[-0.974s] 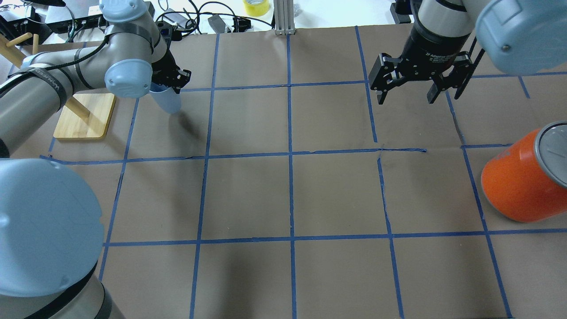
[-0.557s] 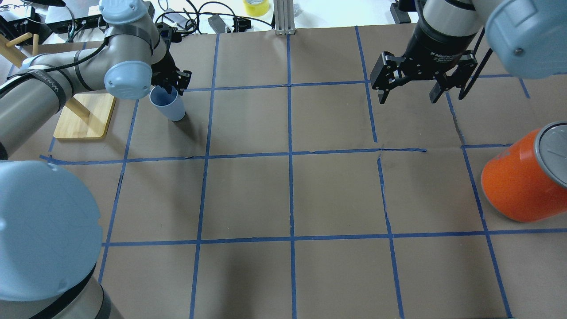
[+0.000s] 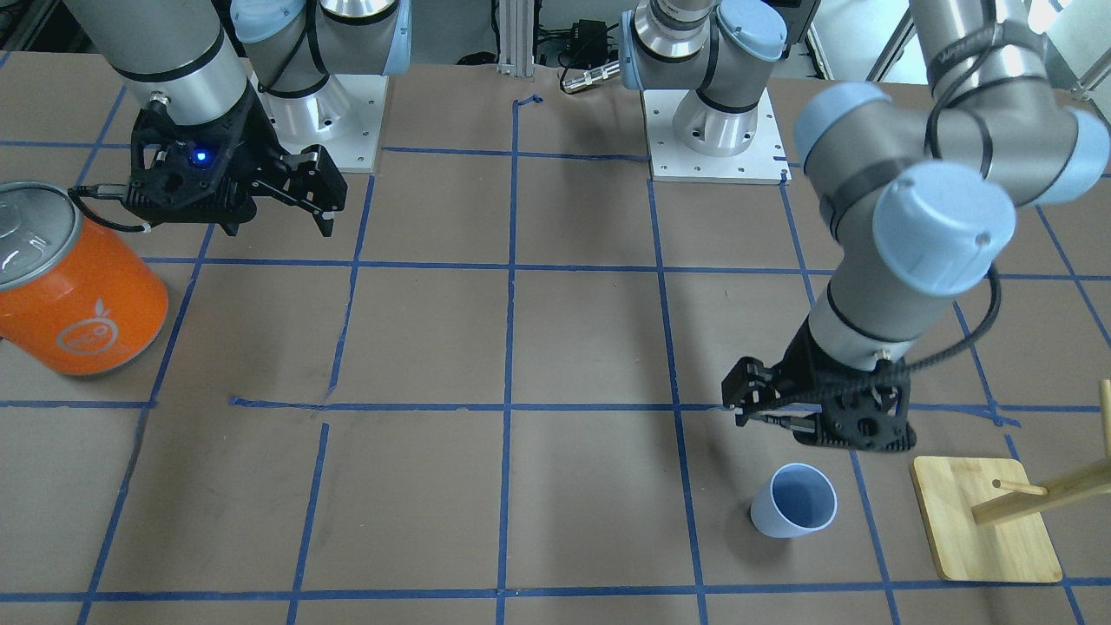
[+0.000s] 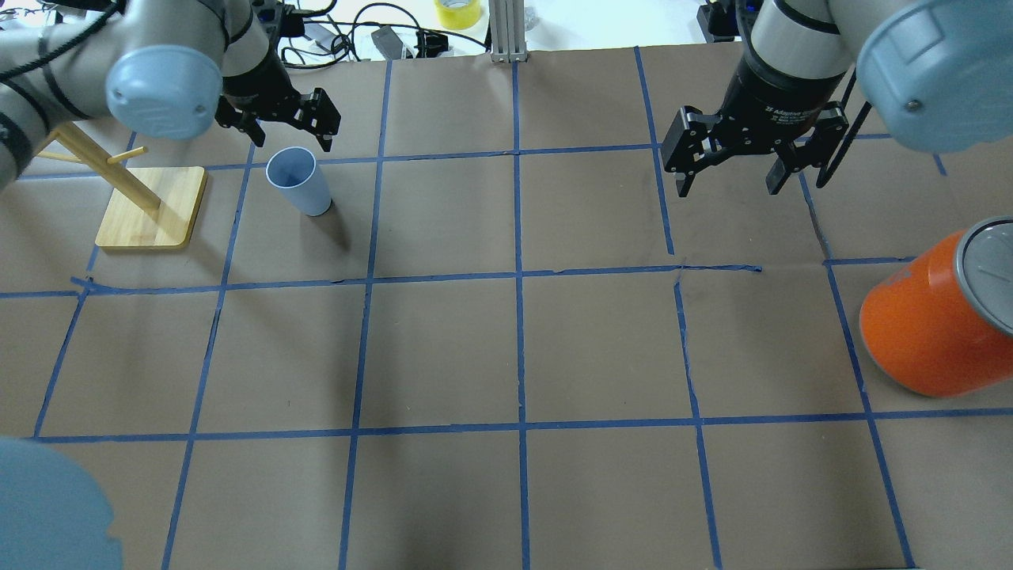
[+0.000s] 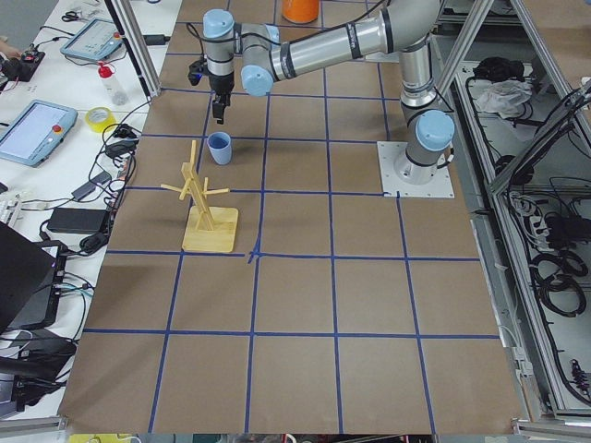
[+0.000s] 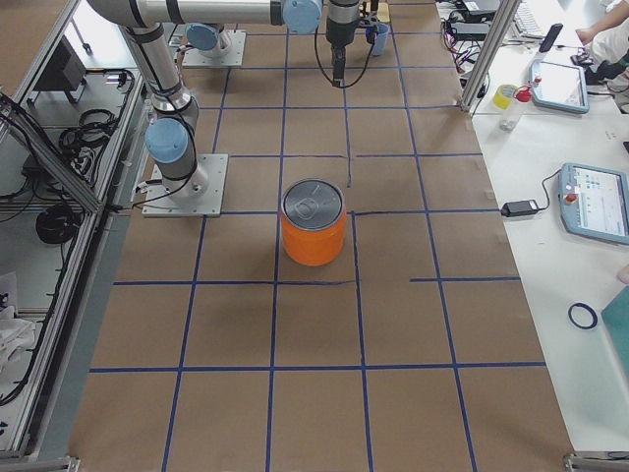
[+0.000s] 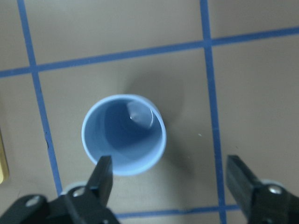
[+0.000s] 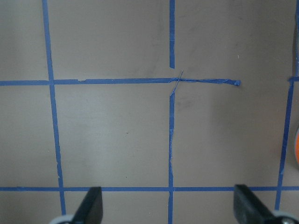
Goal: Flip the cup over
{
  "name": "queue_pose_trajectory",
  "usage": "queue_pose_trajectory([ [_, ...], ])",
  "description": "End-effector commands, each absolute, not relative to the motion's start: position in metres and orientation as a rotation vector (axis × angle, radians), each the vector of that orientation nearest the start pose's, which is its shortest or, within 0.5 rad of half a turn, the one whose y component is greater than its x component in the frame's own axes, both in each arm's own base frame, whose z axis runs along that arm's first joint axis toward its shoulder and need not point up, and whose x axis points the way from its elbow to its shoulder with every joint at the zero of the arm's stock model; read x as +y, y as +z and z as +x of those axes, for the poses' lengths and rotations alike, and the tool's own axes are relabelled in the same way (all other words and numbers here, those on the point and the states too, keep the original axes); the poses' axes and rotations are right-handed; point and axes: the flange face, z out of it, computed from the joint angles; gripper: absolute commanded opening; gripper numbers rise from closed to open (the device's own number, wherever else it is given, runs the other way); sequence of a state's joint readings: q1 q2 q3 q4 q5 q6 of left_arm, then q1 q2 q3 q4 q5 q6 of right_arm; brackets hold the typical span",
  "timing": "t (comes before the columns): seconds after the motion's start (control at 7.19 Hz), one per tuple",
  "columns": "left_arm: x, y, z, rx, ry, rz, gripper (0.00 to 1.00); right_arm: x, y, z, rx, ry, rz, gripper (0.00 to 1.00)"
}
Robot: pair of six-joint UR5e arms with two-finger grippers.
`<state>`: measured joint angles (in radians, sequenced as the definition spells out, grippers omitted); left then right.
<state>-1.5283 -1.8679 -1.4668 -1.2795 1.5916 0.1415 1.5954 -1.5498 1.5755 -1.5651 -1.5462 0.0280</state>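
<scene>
Standing upright, cup [image 4: 297, 180] beneath left gripper [image 4: 292, 137], jaws apart

Cup [image 4: 298, 180]: smooth pale-blue plastic, with a slight sheen inside.
Tabletop [image 4: 443, 348]: matt brown paper, faintly creased, gridded with blue tape [image 4: 521, 348] that is frayed in places.
Stand [image 4: 150, 207], just beside the cup: bare pale wood with a satin base.
Can [image 4: 918, 332], well apart from the cup: glossy orange body and a dull silver metal lid.
Left tool [image 4: 291, 139], near the cup, and right tool [image 4: 726, 188]: matt black; whether plastic or metal cannot be told.
Joint caps [image 4: 164, 91]: smooth pale-blue plastic.
</scene>
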Motion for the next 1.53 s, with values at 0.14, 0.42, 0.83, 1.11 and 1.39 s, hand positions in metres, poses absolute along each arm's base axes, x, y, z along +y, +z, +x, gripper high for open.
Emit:
queue_pose_trajectory([
  [0.14,-0.554,0.509,-0.151,3.122,-0.161,0.169,1.0,-0.494,0.472,0.148,3.121,0.053,0.003,1.0],
  [0.42,-0.536,0.517,-0.154,3.12,-0.129,0.179,1.0,-0.494,0.472,0.148,3.121,0.053,0.003,1.0],
  [0.83,-0.531,0.521,-0.153,3.126,-0.142,0.184,1.0,-0.494,0.472,0.147,3.122,0.054,0.008,1.0],
  [1.11,-0.53,0.521,-0.154,3.122,-0.141,0.186,1.0,-0.494,0.472,0.147,3.122,0.054,0.008,1.0],
  [1.39,-0.53,0.52,-0.154,3.122,-0.139,0.189,1.0,-0.494,0.472,0.147,3.122,0.054,0.008,1.0],
])
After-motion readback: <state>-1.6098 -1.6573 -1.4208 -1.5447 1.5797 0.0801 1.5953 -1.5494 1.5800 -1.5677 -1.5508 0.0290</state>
